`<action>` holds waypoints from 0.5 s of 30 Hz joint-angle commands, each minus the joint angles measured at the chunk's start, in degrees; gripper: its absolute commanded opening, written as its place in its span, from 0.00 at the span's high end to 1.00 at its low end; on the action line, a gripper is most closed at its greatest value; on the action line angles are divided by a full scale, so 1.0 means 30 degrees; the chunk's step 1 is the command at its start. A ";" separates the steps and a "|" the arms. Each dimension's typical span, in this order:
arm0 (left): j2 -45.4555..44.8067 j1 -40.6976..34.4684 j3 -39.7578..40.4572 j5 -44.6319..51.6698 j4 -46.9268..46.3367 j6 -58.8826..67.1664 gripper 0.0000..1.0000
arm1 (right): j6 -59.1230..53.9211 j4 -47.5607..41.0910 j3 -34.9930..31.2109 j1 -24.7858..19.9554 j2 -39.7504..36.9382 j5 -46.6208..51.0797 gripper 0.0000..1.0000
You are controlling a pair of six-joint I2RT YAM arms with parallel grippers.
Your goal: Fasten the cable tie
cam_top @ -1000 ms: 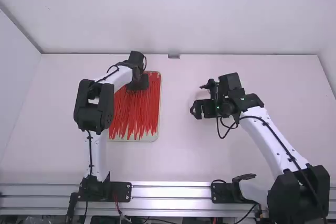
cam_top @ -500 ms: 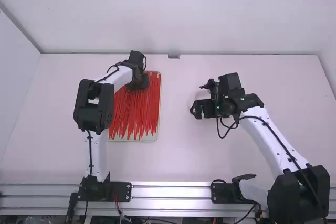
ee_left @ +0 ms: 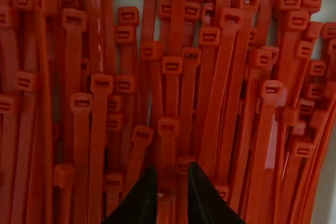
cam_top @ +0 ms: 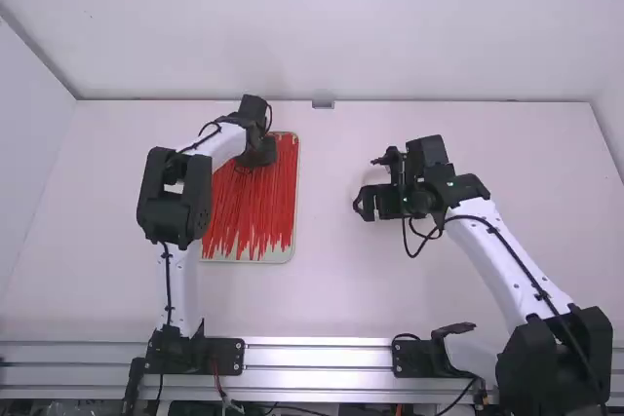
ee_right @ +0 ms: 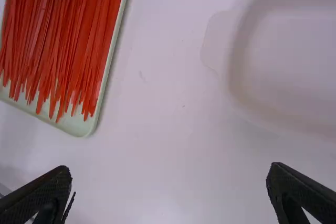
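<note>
Left arm (cam_top: pixel 174 204) stands up from its base, elbow folded, forearm stretching away to the far side, and the left gripper (cam_top: pixel 255 154) points straight down, jaws almost together, closing on one cable tie (ee_left: pixel 168 153). Right arm (cam_top: pixel 499 252) leans in toward the middle, wrist tilted down, right gripper (cam_top: pixel 365 204) hanging above the bench, jaws spread wide.

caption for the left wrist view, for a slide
Left claw closing on one red tie in the pile of cable ties.
</note>
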 commanded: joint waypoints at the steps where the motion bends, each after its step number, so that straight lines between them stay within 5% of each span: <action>1: 0.0189 0.0175 -0.0423 0.0080 -0.0146 -0.0189 0.86 | 0.0007 -0.0015 0.0532 -0.0044 0.0058 -0.0029 0.01; 15: 0.0189 0.0175 -0.0444 0.0080 0.0087 -0.0204 0.93 | 0.0007 -0.0015 0.0532 -0.0044 0.0058 -0.0036 0.01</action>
